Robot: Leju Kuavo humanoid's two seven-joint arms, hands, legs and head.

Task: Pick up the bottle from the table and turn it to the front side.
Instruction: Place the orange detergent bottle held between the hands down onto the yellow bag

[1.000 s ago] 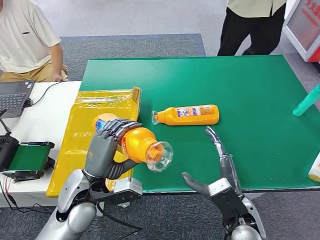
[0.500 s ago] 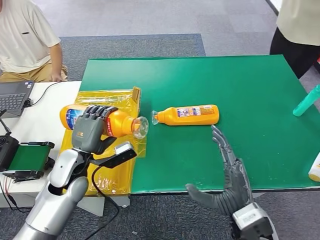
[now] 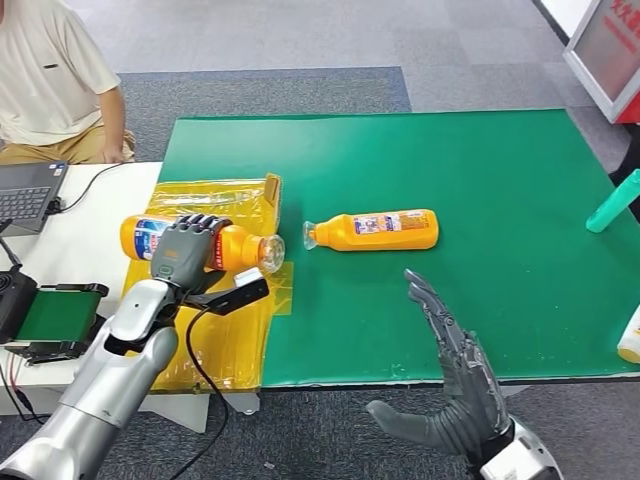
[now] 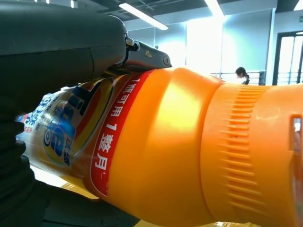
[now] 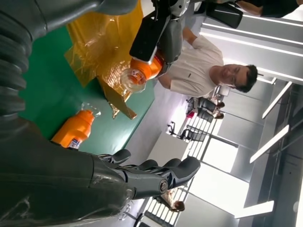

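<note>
Head view: left hand (image 3: 181, 258) grips an orange bottle (image 3: 226, 247) around its middle, held level above the yellow bag (image 3: 226, 330) at the counter (image 3: 490, 180) edge. Long axis runs 9 to 3 o'clock, clear cap toward 3, base toward 9. A second orange bottle (image 3: 377, 230) lies flat on the green mat, same axis, cap toward 9; it sits at 11 o'clock from the right hand (image 3: 460, 385), which is nearer to it. Right hand holds nothing, fingers spread wide.

Left wrist view: bottle (image 4: 171, 151) is close against the hand (image 4: 42, 56), label side showing; fingers wrap the body.

Right wrist view: right hand (image 5: 107, 182) fingers extended, nothing between them; lying bottle (image 5: 76, 128) and held bottle (image 5: 141, 73) are beyond it.
</note>
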